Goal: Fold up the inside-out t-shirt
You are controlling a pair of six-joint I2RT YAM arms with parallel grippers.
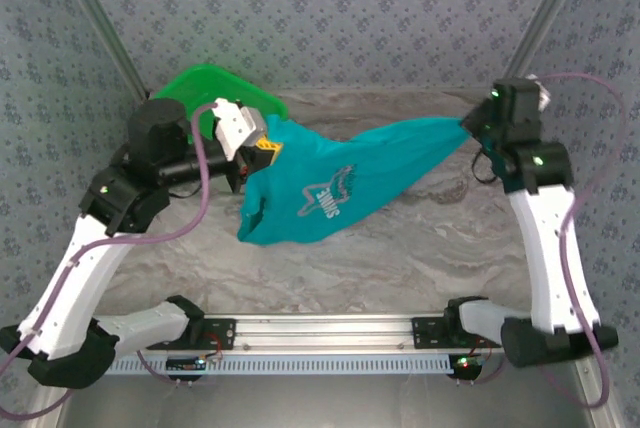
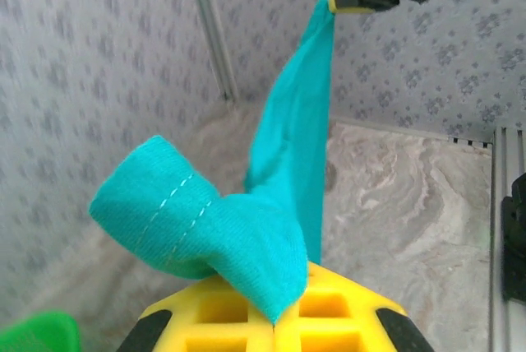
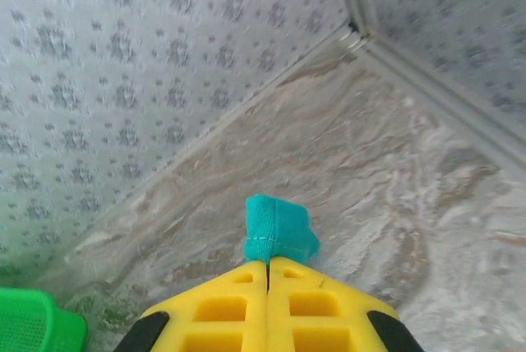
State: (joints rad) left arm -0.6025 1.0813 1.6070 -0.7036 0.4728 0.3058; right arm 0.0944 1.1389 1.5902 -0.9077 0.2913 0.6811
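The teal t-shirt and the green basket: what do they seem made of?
The t-shirt looks like soft, matte knit cloth: it sags, bunches and shows a stitched hem. The green basket seems to be smooth moulded plastic, going by its even bright colour and rounded rim, though its texture is too blurred to confirm.

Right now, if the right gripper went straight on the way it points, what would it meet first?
Beyond the t-shirt it pinches, probably the bare tabletop by the wall; depth unclear.

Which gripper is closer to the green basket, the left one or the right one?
Left. The left gripper, shut on the t-shirt, is just beside the green basket; the right gripper holds the shirt's other end, far to its right.
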